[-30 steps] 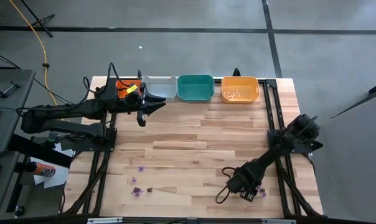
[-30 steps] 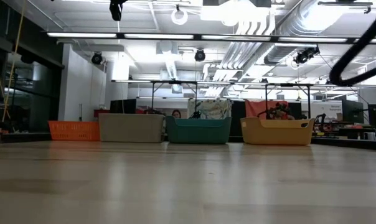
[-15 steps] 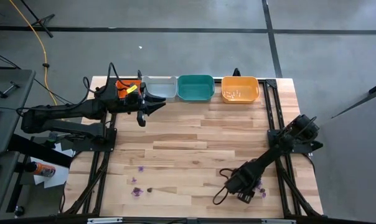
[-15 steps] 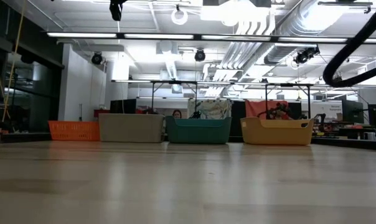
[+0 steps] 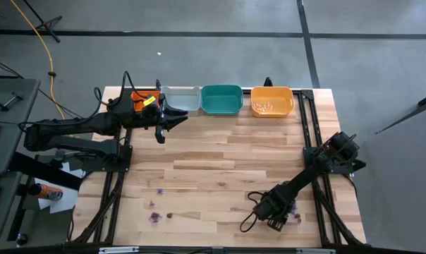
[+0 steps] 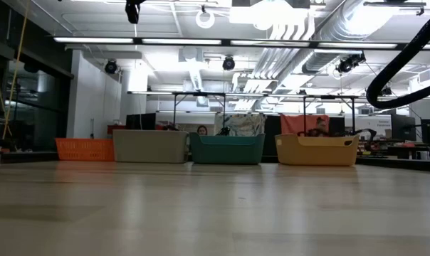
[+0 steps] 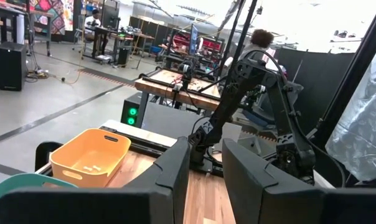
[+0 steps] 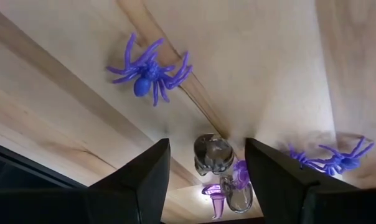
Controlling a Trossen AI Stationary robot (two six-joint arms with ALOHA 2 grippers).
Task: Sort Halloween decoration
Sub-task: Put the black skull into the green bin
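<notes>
Right pincer, half open near the counter's front right corner, hovers over a light, stiff purple spider, likely best pinched across its body.

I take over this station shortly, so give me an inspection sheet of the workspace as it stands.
Surface: wooden table, bare in the middle.
Job's things: purple spiders and other trinkets at the near edge; pale ones in the orange tray.
Clutter: nothing seen.
End effectors: left end effector open by the grey tray; right end effector open, low over a clear trinket.
Cables: yellow cable on the floor.
Surroundings: workshop, other tables.
</notes>
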